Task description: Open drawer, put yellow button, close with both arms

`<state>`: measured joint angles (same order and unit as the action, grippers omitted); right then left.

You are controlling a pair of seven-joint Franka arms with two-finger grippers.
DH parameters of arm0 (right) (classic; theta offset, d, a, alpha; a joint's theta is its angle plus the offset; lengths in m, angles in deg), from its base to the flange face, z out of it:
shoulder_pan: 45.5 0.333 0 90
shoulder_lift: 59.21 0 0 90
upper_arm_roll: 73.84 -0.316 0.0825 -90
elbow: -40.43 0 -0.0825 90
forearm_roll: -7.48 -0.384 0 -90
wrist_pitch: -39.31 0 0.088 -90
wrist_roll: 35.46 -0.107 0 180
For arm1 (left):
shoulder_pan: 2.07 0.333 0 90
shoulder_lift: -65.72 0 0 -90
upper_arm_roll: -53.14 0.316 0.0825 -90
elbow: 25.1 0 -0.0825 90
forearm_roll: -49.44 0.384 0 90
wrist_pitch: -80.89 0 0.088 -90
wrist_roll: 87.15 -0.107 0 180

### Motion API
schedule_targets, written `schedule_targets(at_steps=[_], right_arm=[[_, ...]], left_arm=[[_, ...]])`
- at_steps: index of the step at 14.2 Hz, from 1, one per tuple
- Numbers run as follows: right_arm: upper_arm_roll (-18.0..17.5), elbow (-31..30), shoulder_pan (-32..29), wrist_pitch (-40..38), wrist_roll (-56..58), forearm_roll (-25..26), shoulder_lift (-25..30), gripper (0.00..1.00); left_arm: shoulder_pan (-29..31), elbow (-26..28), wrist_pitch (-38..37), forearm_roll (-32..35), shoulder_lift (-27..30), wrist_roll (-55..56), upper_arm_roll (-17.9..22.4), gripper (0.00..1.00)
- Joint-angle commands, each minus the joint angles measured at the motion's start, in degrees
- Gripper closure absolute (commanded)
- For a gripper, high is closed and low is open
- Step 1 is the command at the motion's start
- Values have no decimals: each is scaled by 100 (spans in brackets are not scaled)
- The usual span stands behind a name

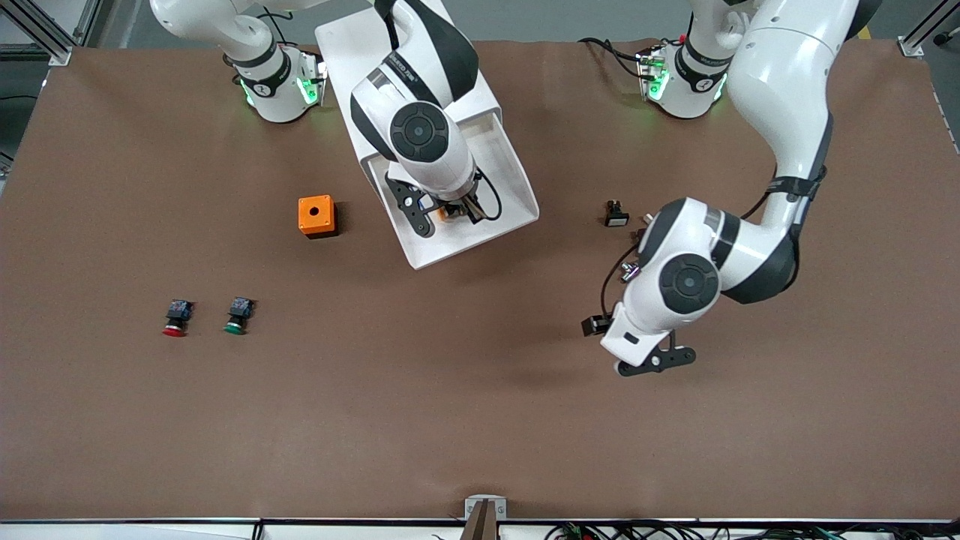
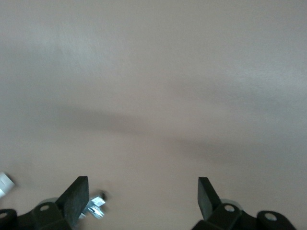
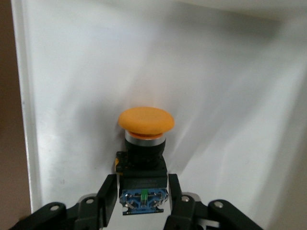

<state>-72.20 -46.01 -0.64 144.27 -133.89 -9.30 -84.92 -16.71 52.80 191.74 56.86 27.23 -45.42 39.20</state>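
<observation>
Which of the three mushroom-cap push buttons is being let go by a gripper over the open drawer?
The yellow button, its body between the opening fingers of the right gripper over the drawer. The red button and green button lie on the table.

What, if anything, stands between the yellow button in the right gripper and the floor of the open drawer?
Nothing visible does. The right gripper is letting go of the yellow button over the open drawer, and the right wrist view shows only bare white tray under it. The left gripper is open over bare table, away from the drawer.
</observation>
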Motion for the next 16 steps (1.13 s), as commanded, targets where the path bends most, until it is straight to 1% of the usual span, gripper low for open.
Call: schedule_targets(at_steps=[1, 3, 4, 7, 8, 10, 13, 14, 16], right_arm=[[56, 92, 58, -55, -106, -45, 13, 0], [65, 206, 32, -134, -80, -54, 153, 0], [82, 328, -12, -369, -71, -54, 267, 0], [126, 1092, -266, -1554, -98, -54, 347, 0], [126, 1277, -406, -1923, -54, -45, 469, 0], [117, 1393, -801, -2426, 68, -54, 742, 0], [118, 1358, -1451, -3243, 1216, -28, 1461, 0], [100, 1297, -1706, -3515, 1804, 146, 1672, 0], [117, 1244, -2014, -3947, 3200, 664, 2016, 0]], left_arm=[[-240, 59, -73, 94, 114, 808, 22, 0], [-372, 59, -73, 58, 105, 1239, 14, 0], [-486, 59, -73, 58, 105, 1528, -4, 0], [-916, 59, -73, 67, 105, 2093, -22, 0], [-1057, 50, -73, 58, 105, 2181, -22, 0], [-1329, 50, -73, 58, 105, 2278, -31, 0], [-1585, 42, -73, 50, 96, 2252, -188, 0], [-1594, 42, -73, 41, 88, 2234, -250, 0], [-1594, 42, -73, -125, 61, 2208, -399, 0]])
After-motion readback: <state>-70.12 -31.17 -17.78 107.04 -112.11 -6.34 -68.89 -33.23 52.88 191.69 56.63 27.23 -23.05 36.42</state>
